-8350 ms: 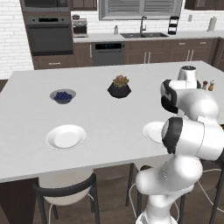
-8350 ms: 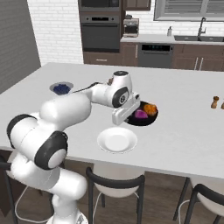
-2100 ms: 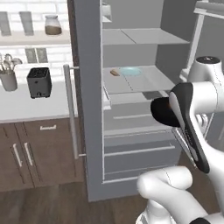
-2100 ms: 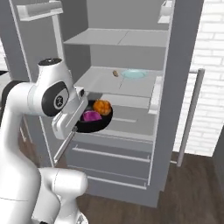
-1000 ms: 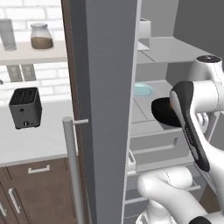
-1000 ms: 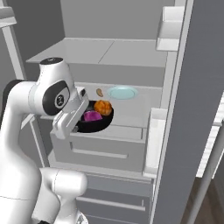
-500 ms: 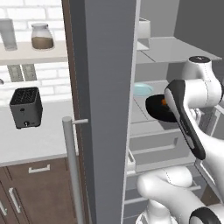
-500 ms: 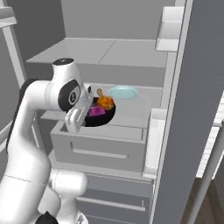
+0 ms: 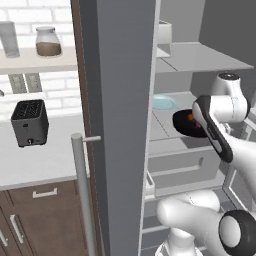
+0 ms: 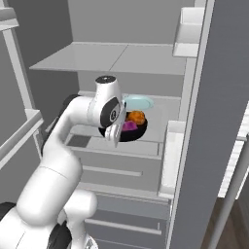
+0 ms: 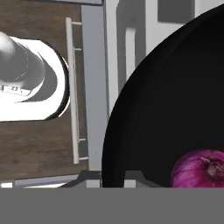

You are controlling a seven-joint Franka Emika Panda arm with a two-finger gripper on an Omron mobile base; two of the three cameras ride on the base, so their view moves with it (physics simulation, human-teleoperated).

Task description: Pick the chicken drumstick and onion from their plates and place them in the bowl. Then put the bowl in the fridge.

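- The bowl [image 10: 127, 130] holds the onion [image 11: 202, 168] and chicken drumstick [image 10: 135, 117], above the fridge [image 10: 146, 58] middle shelf.
- My gripper [image 11: 112, 178] pinches its rim.
- Loading is done; I judge only setting down and releasing remains.

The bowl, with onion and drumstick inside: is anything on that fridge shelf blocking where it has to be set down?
Nothing visible does. The bowl, held at its rim by the gripper, is over the fridge shelf. A pale blue dish lies farther back, behind the bowl. The shelf surface under the bowl is hidden.
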